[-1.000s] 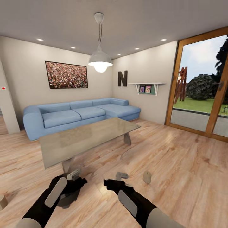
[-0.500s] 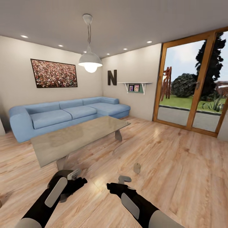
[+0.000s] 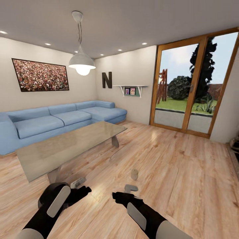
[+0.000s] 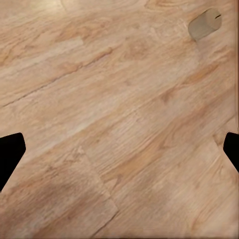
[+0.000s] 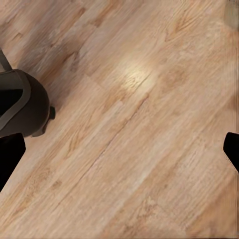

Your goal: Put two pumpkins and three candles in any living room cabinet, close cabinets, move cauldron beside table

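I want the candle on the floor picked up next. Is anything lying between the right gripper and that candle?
Nothing visible does. Bare wood floor separates the right gripper from the candle; the cauldron sits off by the left gripper.

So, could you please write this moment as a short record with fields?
place: living room, wooden floor
table: glass top, in front of blue sofa
cauldron: on floor near table's corner, partly behind left arm
candle: small beige cylinder on floor, ahead of right tool
left tool: open, holds nothing
right tool: open, holds nothing
pumpkins: none seen
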{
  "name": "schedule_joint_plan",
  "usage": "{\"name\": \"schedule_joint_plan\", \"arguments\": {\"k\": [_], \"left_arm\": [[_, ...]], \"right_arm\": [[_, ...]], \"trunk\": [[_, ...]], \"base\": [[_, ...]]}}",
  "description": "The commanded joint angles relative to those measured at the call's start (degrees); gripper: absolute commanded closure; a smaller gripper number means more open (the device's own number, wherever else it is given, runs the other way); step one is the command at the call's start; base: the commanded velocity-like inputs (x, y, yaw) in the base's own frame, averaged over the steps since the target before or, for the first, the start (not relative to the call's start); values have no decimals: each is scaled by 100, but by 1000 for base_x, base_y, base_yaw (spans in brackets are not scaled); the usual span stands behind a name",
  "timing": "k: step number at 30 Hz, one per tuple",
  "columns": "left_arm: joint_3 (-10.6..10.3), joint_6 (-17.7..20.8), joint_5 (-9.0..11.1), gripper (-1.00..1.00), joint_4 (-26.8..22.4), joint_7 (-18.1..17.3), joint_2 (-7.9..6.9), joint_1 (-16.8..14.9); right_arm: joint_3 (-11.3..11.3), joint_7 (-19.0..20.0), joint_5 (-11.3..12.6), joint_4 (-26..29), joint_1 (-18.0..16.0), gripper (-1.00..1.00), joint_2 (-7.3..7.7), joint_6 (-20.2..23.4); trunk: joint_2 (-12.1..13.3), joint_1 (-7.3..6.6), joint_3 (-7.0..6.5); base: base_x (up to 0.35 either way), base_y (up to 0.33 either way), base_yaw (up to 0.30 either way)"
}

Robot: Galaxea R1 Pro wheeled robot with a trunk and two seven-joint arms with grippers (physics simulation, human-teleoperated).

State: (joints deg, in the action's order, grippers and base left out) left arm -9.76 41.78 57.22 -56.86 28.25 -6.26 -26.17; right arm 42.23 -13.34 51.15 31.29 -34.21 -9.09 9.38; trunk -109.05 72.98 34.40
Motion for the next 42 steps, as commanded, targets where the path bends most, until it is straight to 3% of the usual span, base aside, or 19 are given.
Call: {"name": "schedule_joint_plan", "arguments": {"k": [1,31,42], "left_arm": [[-17,-2,61,-100,-8,58,-9,-3],[-8,6,61,-100,-1,58,-16,-2],[-11,6,61,-100,-19,58,-17,-2]], "right_arm": [[32,-45,35,6,-7,-100,3,9],[36,-37,35,0,-7,-100,3,2],[36,-29,35,0,-7,-100,3,-2]], "trunk": [[38,-23,-5],[1241,-682,-405],[1241,-682,-404]], "base": [[0,0,-211],[-14,25,-233],[-32,70,-286]]}}
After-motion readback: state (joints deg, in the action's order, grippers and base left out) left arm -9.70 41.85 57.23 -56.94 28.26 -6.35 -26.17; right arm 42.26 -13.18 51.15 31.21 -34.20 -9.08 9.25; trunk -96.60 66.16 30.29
